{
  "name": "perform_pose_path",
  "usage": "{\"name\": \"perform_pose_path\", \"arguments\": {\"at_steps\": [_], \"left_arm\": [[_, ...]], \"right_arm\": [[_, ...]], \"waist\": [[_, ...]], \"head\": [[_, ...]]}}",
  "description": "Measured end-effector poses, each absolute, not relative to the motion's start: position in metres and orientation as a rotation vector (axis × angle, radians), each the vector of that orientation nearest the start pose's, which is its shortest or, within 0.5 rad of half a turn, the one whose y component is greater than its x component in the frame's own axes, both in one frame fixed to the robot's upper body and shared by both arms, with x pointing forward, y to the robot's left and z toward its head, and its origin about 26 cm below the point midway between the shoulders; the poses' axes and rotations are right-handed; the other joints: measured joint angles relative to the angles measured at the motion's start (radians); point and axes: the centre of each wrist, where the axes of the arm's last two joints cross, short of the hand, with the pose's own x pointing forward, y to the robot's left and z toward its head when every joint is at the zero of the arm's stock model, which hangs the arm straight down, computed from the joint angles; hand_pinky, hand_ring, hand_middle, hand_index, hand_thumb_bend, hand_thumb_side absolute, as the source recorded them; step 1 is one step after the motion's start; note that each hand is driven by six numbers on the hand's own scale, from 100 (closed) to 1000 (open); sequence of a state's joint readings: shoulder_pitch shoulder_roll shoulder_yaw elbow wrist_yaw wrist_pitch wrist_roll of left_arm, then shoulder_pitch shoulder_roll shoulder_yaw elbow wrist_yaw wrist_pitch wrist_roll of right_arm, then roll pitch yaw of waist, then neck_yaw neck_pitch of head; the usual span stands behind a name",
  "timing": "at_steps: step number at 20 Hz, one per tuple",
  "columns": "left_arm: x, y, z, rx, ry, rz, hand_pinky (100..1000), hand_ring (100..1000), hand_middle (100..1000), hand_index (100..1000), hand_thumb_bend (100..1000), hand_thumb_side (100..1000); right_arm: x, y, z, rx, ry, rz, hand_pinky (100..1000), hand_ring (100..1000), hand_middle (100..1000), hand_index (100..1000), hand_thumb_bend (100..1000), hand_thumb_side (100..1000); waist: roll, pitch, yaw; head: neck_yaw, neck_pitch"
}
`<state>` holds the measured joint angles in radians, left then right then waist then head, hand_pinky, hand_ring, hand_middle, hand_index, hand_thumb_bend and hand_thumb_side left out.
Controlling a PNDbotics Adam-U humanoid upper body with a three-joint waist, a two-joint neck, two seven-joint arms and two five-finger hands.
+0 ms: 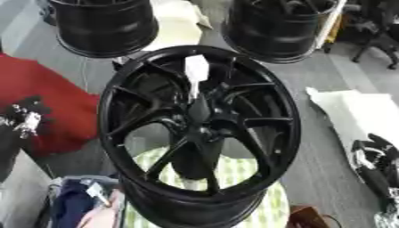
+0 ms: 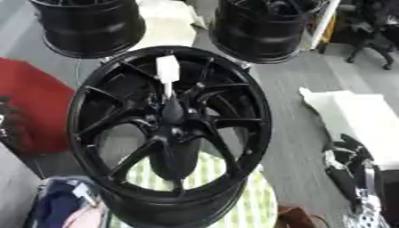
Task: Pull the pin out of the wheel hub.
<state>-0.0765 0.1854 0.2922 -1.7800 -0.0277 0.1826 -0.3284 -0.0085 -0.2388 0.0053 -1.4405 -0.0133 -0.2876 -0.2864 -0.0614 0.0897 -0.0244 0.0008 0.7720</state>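
A large black spoked wheel hub (image 1: 117, 111) stands tilted in the middle, on a green-and-white patterned cloth (image 1: 234, 173). A pin rises from its centre: a white flat top (image 1: 196, 69) on a thin pale stem, ending in a black cone (image 1: 199, 109) at the hub's centre. Neither hand touches the pin. My left hand (image 1: 25, 116) hangs at the left edge over red fabric, well clear of the wheel, its fingers relaxed. My right hand (image 2: 347, 167) hangs over the white sheet on the right, fingers loose, also away from the wheel.
Two more black wheels (image 1: 105, 26) (image 1: 277, 29) stand behind. Red fabric (image 1: 46, 89) lies left and a white padded sheet (image 1: 358, 111) right. Pink cloth shows by the wheel's lower left rim, beside blue cloth (image 1: 70, 202). A chair base (image 2: 370, 44) is far right.
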Motion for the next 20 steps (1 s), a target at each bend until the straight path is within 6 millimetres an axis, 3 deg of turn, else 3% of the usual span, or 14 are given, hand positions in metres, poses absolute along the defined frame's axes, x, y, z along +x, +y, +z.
{"name": "perform_pose_path", "arguments": {"at_steps": [20], "left_arm": [[0.2814,0.3460,0.0869,0.125,-1.652,-0.223,635,672,676,872,157,497]], "right_arm": [[0.2720,-0.2976,-0.0329,-0.295,-1.734,-0.039,669,623,653,816,201,393]], "waist": [[0.000,0.005,-0.004]], "head": [[-0.002,0.000]]}}
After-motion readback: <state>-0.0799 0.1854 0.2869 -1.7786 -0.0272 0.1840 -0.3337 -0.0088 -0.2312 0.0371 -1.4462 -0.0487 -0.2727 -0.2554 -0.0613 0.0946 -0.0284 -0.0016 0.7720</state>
